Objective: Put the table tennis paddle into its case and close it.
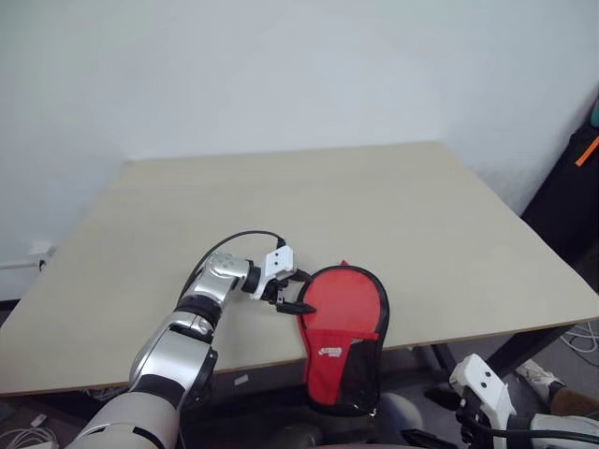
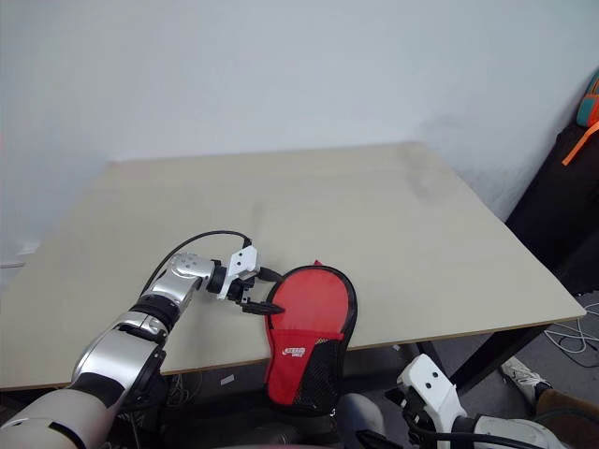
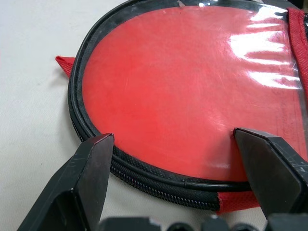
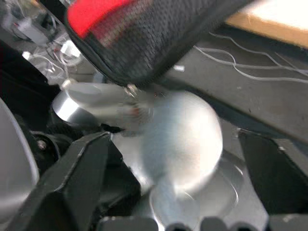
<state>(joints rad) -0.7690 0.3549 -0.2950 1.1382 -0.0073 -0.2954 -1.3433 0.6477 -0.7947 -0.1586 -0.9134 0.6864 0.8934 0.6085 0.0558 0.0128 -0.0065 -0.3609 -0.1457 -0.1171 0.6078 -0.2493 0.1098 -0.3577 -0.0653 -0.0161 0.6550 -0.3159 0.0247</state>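
Note:
The case (image 1: 344, 327) lies at the table's front edge, red face up. Its black mesh handle end (image 1: 351, 379) hangs over the edge. Its zipped black rim (image 3: 144, 175) and glossy red face (image 3: 183, 91) are close in the left wrist view. My left gripper (image 1: 304, 292) is open at the left side of the case's round end, one finger (image 3: 91, 168) by the rim and the other over the red face. My right gripper (image 4: 178, 159) is open in front of the table edge, to the right of the mesh end (image 4: 159, 43). A blurred grey-white round part of my own body shows there. The table tennis paddle is hidden.
The beige table (image 1: 299, 206) stretches back to a white wall. A black object with an orange strap (image 1: 582, 154) stands at the right. Cables (image 1: 582, 337) lie on the floor beneath the table's right corner.

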